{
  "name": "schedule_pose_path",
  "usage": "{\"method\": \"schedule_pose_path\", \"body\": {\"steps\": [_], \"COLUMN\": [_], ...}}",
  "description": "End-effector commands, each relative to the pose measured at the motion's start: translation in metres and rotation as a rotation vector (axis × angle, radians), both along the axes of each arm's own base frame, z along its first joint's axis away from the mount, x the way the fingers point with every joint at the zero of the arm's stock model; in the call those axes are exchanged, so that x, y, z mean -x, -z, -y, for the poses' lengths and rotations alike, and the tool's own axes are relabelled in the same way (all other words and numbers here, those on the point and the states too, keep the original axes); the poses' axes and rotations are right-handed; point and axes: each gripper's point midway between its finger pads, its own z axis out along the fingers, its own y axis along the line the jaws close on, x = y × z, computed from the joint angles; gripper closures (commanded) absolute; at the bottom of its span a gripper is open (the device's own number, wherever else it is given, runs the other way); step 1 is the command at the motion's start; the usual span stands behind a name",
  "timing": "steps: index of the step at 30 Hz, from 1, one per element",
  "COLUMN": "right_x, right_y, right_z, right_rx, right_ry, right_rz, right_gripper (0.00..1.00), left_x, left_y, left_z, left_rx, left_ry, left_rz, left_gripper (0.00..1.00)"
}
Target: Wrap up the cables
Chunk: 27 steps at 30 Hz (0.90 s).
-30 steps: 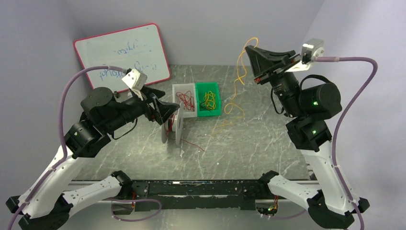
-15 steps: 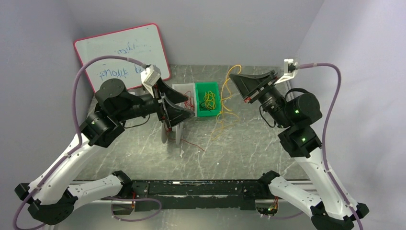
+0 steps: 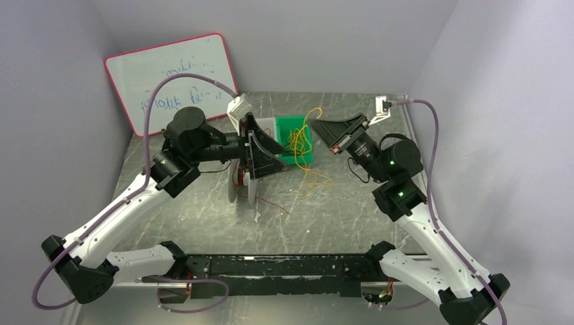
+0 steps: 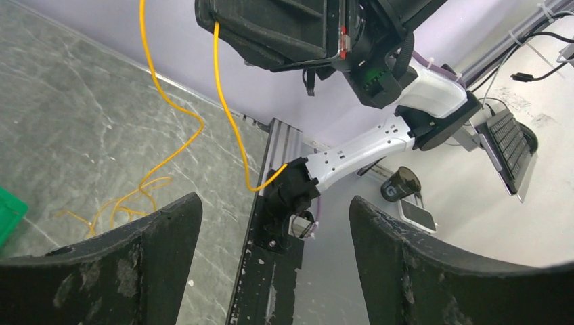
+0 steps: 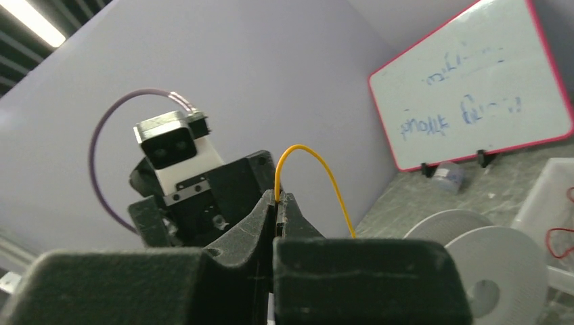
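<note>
Right gripper (image 5: pixel 276 203) is clamped tight on a yellow cable (image 5: pixel 318 162). It's pinched right at the fingertips, and a short loop arches up out of the grip. From above, that gripper sits raised off the table (image 3: pixel 352 210), just right of the green bin (image 3: pixel 301 160). The held cable drops from it into a loose tangle on the table, near-right of the bin.

Left gripper (image 4: pixel 274 203) is spread wide with nothing between its fingers (image 4: pixel 135 264). It points across at the right one, and in its wrist view the held cable hangs in the space between the two.

The left arm blocks a fair bit from overhead. The white bin (image 5: pixel 552 189) just left of the green one is mostly hidden under it. The right wrist view does catch a red cable (image 5: pixel 560 240) inside that bin. More yellow wires (image 3: pixel 296 140) are piled in the green bin.

The white spool (image 3: pixel 249 184) stands on edge just near of the left gripper, partly tucked beneath it. There's maybe some red wound on it, hard to say from here. A loose red strand (image 3: pixel 274 203) trails on the table right of the spool. A whiteboard (image 3: pixel 172 81) leans at the far left.
</note>
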Motion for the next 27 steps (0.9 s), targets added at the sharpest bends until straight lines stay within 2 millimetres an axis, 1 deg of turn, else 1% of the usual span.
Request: {"method": "schedule_pose_path", "body": {"steps": [1,4,7,11,15,17,20,26,27], "right_x": [0.014,0.019,0.017,0.017,0.018,0.019,0.021,0.025,0.025], "right_y": [-0.018,-0.021,-0.020,-0.018,-0.015,-0.015,-0.014,-0.015,-0.016], "right_z": [-0.012,-0.015,-0.017,-0.018,-0.021,-0.022,-0.024,-0.019,-0.018], "right_rx": [-0.095,-0.125,-0.128,-0.143,-0.152,-0.154,-0.161,-0.177,-0.182], "right_ry": [-0.122,-0.156,-0.159,-0.162,-0.173,-0.179,-0.189,-0.169,-0.167], "right_rz": [0.052,0.079,0.081,0.080,0.077,0.075,0.073,0.084,0.086], "right_gripper": [1.00,1.00,1.00,1.00,1.00,1.00,1.00,1.00,1.00], "left_x": [0.007,0.007,0.005,0.006,0.005,0.006,0.008,0.010,0.010], "left_y": [-0.002,0.005,0.010,0.011,0.011,0.010,0.008,0.009,0.009], "left_z": [0.008,0.011,0.013,0.016,0.019,0.020,0.022,0.022,0.022], "left_rx": [0.043,0.043,0.044,0.054,0.065,0.071,0.082,0.092,0.093], "left_ry": [0.088,0.111,0.111,0.132,0.148,0.161,0.180,0.200,0.201], "left_rz": [-0.018,-0.038,-0.053,-0.070,-0.077,-0.081,-0.086,-0.095,-0.096], "left_gripper": [0.18,0.21,0.22,0.24,0.29,0.35,0.42,0.57,0.61]}}
